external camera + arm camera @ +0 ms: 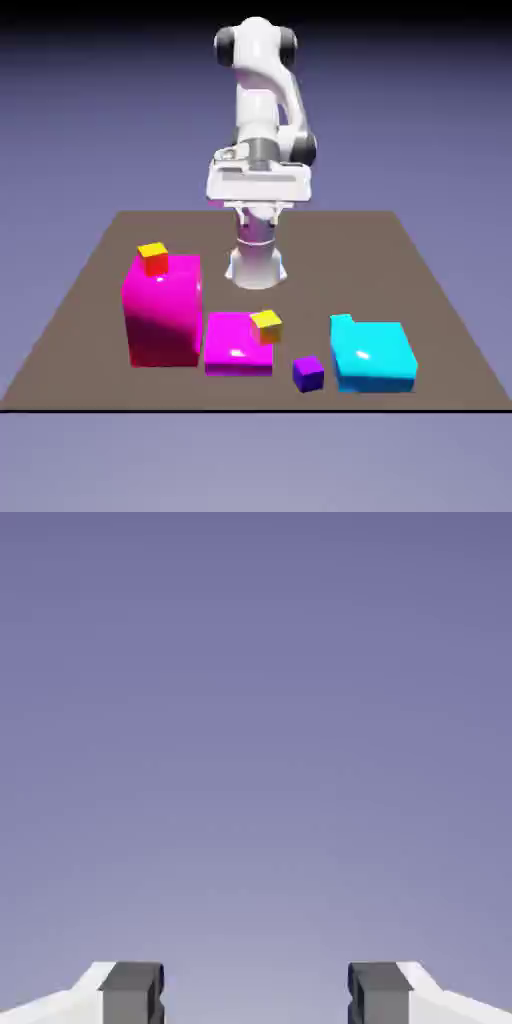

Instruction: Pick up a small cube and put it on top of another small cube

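The tiny cyan small cube [343, 322] shows at the far left corner of a large flat cyan block [375, 356], hard to tell apart from it. A small purple cube [308, 373] sits on the table just left of that block, near the front edge. My gripper [260, 192] is raised high over the back of the table, far from both cubes. In the hand view the gripper [256, 994] is open, its grey fingertips [131, 993] wide apart with only blue-violet backdrop between them. No cube appears in the hand view.
A tall magenta block [162, 312] stands at the exterior view's left with a small red-and-yellow cube [153, 258] on top. A low magenta block [235, 347] beside it carries a small yellow-orange cube [266, 325]. The brown table [420, 270] ends just in front of the blocks.
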### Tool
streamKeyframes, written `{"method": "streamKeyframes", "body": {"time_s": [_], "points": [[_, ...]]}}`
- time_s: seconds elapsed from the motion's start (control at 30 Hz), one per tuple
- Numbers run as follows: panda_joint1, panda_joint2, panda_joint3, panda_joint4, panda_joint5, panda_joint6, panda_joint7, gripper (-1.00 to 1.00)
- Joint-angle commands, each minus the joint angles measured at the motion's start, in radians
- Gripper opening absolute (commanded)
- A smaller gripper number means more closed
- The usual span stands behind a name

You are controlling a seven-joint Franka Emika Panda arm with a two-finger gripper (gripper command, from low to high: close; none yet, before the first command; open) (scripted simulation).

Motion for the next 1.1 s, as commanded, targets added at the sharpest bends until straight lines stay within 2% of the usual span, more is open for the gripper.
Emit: {"method": "streamKeyframes", "body": {"time_s": [0.0, 0.83, 0.9, 1.07], "points": [[0.036, 0.021, -0.014, -0.002, -0.004, -0.004, 0.023, 0.00], [0.942, 0.556, -0.359, -0.056, -0.099, -0.092, 0.586, 0.00], [0.954, 0.563, -0.363, -0.057, -0.100, -0.093, 0.593, 0.00], [0.820, 0.744, -0.183, -0.016, 0.092, 0.047, 0.453, 0.00]]}}
